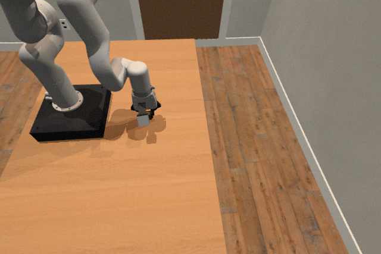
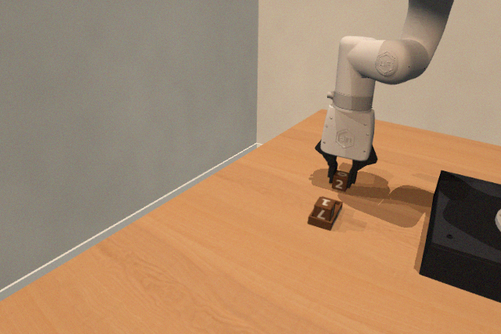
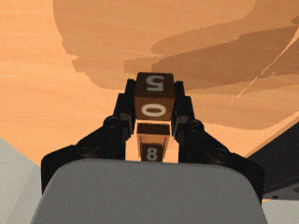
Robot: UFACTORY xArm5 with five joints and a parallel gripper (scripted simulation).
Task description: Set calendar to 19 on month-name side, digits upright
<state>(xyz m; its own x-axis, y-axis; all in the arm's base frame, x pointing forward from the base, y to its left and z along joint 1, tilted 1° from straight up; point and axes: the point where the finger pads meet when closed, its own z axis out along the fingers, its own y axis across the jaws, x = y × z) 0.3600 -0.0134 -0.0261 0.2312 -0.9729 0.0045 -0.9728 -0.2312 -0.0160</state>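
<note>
Calendar tray [image 2: 320, 223] [image 3: 174, 145], brown, numbered cube [image 2: 324, 209] [image 3: 151, 153] inside, claw [image 2: 341, 182] [image 3: 154, 91] clamped on white-numbered brown cube [image 2: 340, 183] [image 3: 154, 98]

Smooth orange wood grain across the table [image 1: 122, 190] [image 2: 210, 249], rougher, knotted planks at three o'clock in the top view, matt black base [image 1: 70, 135] [image 2: 461, 278], smooth pale arm casing, dark-brown wood-look cubes [image 2: 340, 181] [image 2: 325, 208]

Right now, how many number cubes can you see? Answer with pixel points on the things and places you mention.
2. One cube [image 2: 340, 184] [image 3: 154, 97] is between the gripper's fingers [image 2: 353, 173]; the other [image 2: 323, 208] [image 3: 151, 153] sits in the tray [image 2: 319, 222] [image 3: 174, 148].
</note>
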